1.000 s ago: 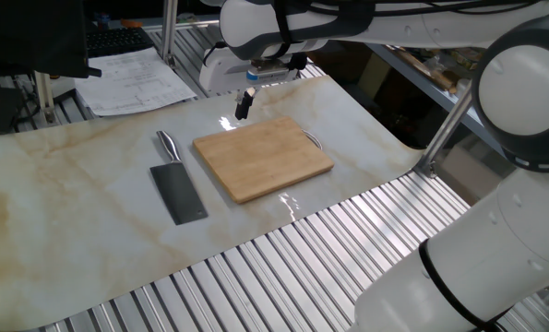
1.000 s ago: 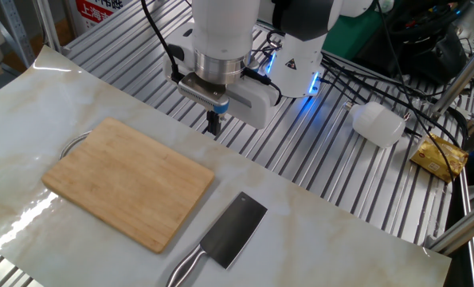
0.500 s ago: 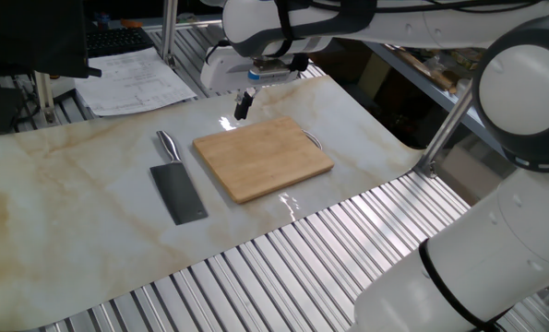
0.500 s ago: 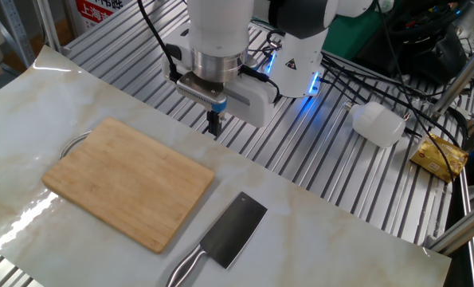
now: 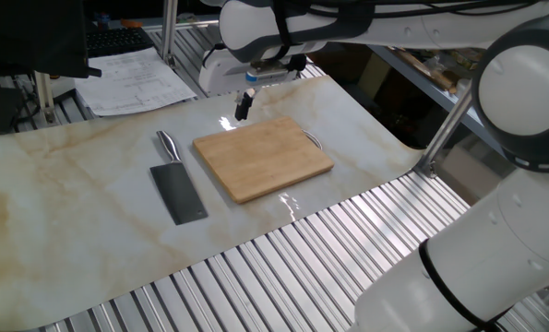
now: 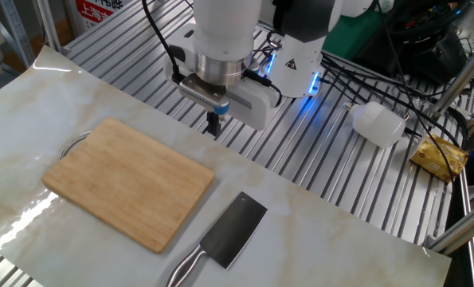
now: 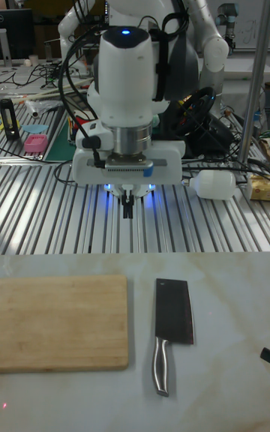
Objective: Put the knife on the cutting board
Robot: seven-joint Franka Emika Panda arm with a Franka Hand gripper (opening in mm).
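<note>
The knife (image 5: 178,189) (image 6: 230,231) (image 7: 172,316), a cleaver with a dark grey blade and shiny silver handle, lies flat on the marble-patterned mat beside the cutting board (image 5: 263,158) (image 6: 129,181) (image 7: 61,321), not touching it. The light-brown wooden board has a small metal loop on one edge. My gripper (image 5: 244,106) (image 6: 214,126) (image 7: 128,211) hangs in the air past the board's far edge, above the mat's rim. Its two dark fingers are pressed together and hold nothing.
A white cylinder (image 6: 378,123) and a crumpled yellow packet (image 6: 439,156) lie on the ribbed metal table (image 6: 316,151) beyond the mat. Papers (image 5: 136,78) and a keyboard lie at the table's far corner. A metal post (image 5: 445,129) stands by the mat's edge.
The gripper has stayed almost where it was, with only a slight shift. Knife and board have not moved.
</note>
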